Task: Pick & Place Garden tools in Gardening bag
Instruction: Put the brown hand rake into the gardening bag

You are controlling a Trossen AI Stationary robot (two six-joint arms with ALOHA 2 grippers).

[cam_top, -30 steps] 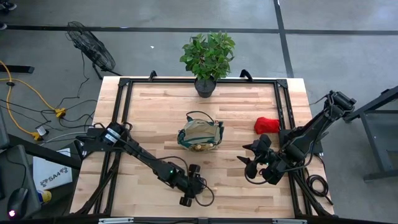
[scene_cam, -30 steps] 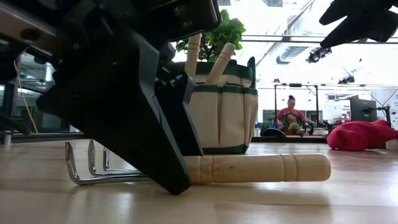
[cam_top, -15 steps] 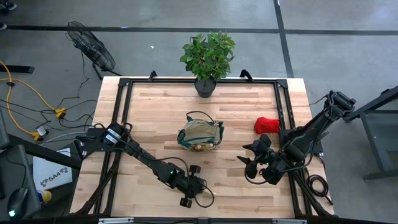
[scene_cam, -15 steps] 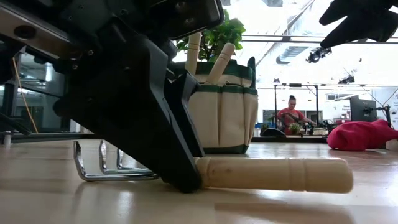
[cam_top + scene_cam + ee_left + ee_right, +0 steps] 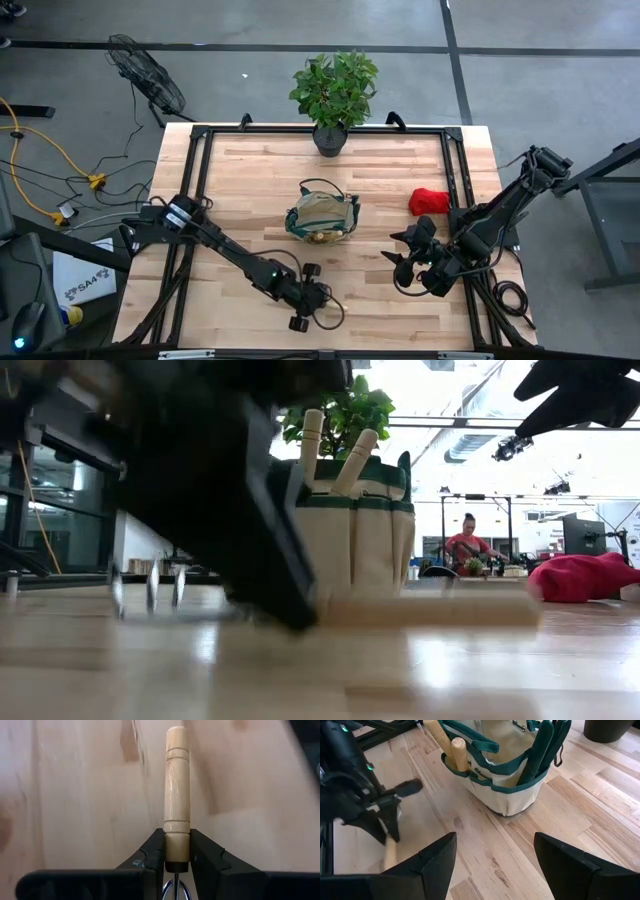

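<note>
The hand fork (image 5: 430, 610), with a wooden handle and metal tines (image 5: 150, 588), is in my left gripper (image 5: 308, 300), near the table's front middle. That gripper is shut on it. The tan gardening bag (image 5: 322, 218) with green trim stands at the table's middle. Wooden handles (image 5: 335, 450) and dark shears (image 5: 545, 745) stick up out of it. A red soft bundle (image 5: 428, 201) lies on the table to the bag's right. My right gripper (image 5: 495, 870) hovers open at the bag's right, holding nothing. My left gripper pinches the fork's wooden handle at its tine end (image 5: 177, 845) between its two fingers (image 5: 152, 850). The fingers come slanting down from above and lie across the handle. The fork lies about level and seems just clear of the table. Its free handle end (image 5: 177, 735) points toward the table's right.
A potted green plant (image 5: 333, 95) stands at the table's far edge, behind the bag. Bare wood lies between the bag and the front edge. In the room beyond the table a person (image 5: 468, 540) sits far off.
My left gripper has shut on the fork's handle and risen a little. The fork has come up off the table with it, tines and handle together, and shows blurred in the low view.
</note>
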